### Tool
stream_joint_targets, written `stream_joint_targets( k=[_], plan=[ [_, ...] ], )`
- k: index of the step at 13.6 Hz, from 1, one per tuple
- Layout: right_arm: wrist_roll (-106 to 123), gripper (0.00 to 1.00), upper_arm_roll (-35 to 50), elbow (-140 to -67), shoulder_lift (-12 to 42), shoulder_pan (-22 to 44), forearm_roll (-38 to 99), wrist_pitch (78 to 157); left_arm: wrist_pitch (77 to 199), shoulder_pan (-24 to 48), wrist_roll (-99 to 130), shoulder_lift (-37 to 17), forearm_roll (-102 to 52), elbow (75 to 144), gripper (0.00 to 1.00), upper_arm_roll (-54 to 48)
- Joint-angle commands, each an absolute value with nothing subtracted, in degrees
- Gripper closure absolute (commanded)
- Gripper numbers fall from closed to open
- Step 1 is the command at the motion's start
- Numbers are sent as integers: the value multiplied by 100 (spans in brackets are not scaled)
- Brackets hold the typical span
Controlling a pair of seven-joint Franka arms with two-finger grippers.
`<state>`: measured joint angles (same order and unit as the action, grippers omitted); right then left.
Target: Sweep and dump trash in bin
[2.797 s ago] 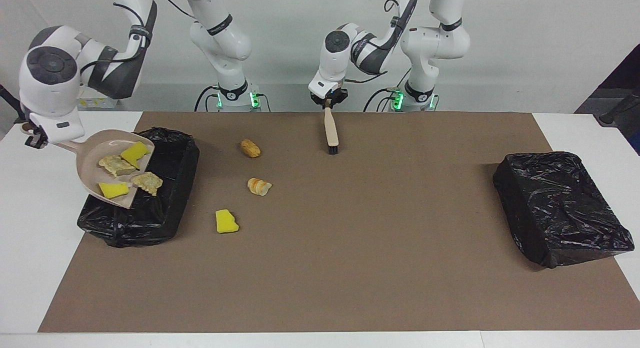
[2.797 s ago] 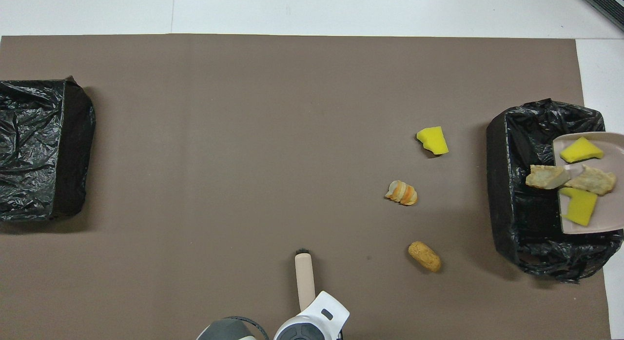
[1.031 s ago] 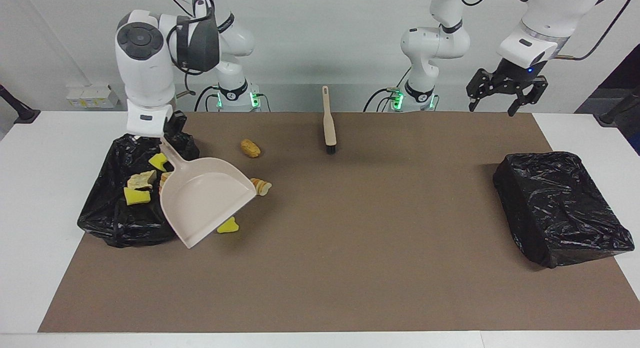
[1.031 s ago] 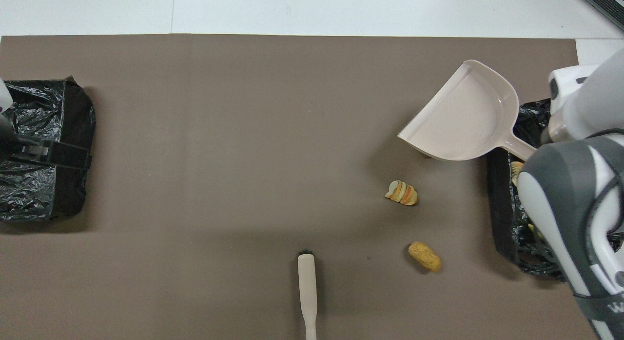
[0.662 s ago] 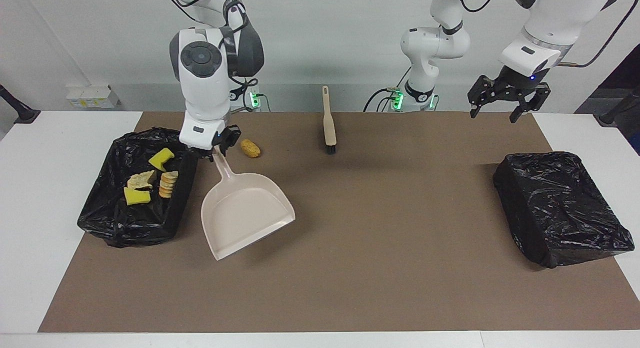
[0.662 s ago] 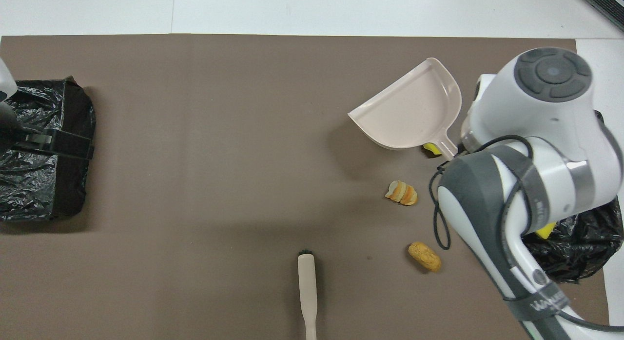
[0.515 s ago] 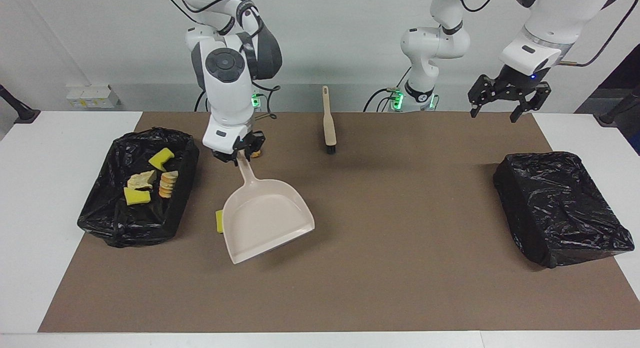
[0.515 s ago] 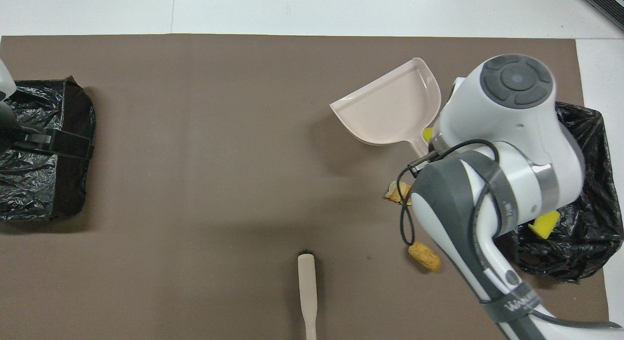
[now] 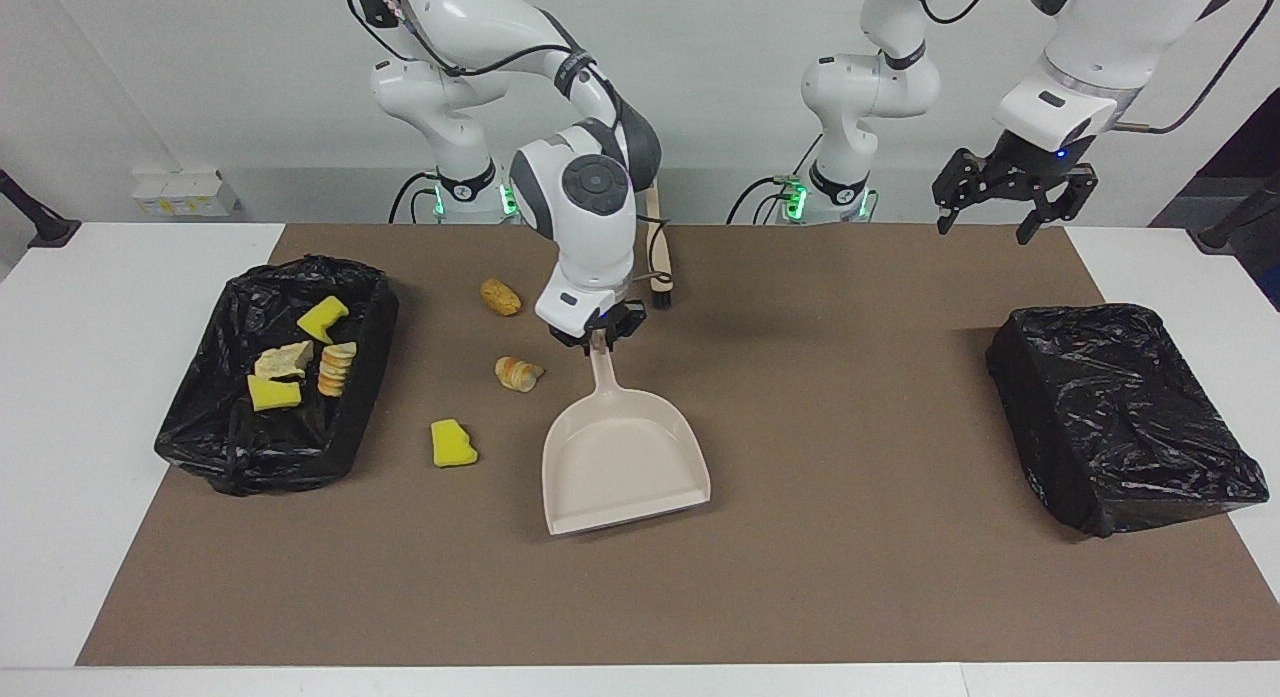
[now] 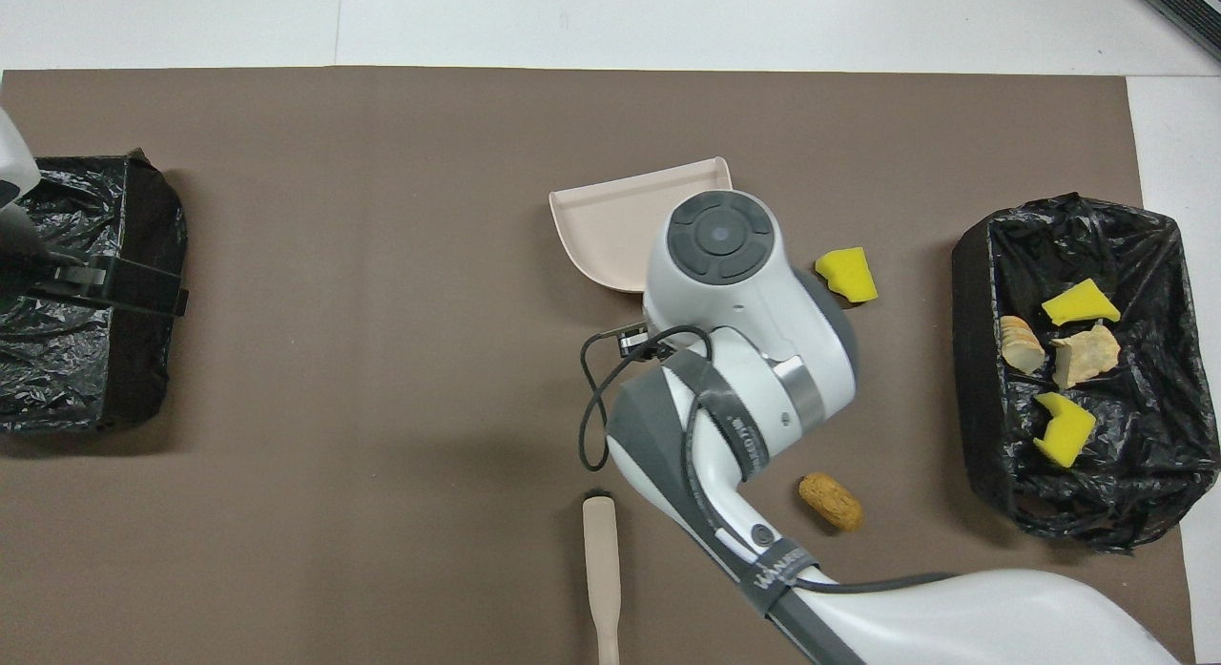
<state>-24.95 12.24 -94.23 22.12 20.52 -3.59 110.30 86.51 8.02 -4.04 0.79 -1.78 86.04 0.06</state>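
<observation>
Setting the dustpan [image 9: 622, 460] down flat beside the yellow sponge chunk [image 9: 452, 444], keep your right gripper [image 9: 598, 334] clamped on its handle; sliced piece [image 9: 518, 373] and roll [image 9: 500, 296] lie near it. Left gripper [image 9: 1010, 193] waits spread, empty, above the covered bin [image 9: 1120, 414].

Seven scraps of trash. Four lie inside the open black-lined bin [image 9: 200, 417], well away from any fingers: two yellow sponge chunks [image 9: 322, 317], a tan crumbly lump [image 9: 282, 359], a sliced piece [image 9: 337, 368]. On the mat: a brown roll [image 9: 500, 297], a sliced bread piece [image 9: 518, 373] near the right gripper's [image 9: 598, 338] fingers, a yellow sponge [image 9: 452, 444].
</observation>
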Motion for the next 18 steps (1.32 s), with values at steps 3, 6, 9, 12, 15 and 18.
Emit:
stream_joint_targets(
  k=[3,6,9,12,15,18],
  plan=[
    [-3568,100,1204,-8895,2857,2461,182,11557,8534,791,-475,70,-70,8499,0,18],
    [-3699,100,1204,-8895,2839,2522,369,11566,8517,591,-501,27,-79,8464,0,-17],
    [-3630,73,1204,-8982,2848,2488,360,11602,8508,370,-580,9,-88,8438,0,-149],
    [-3586,0,1213,-8991,2769,2488,351,11418,8578,255,-580,26,-97,8455,0,-237],
    [-3463,0,1222,-9052,2506,2435,378,10743,8517,307,-563,70,-97,8481,0,-272],
    [-3235,0,1222,-9384,1884,2426,771,9986,8517,334,-545,97,-62,8517,0,-272]
  ],
)
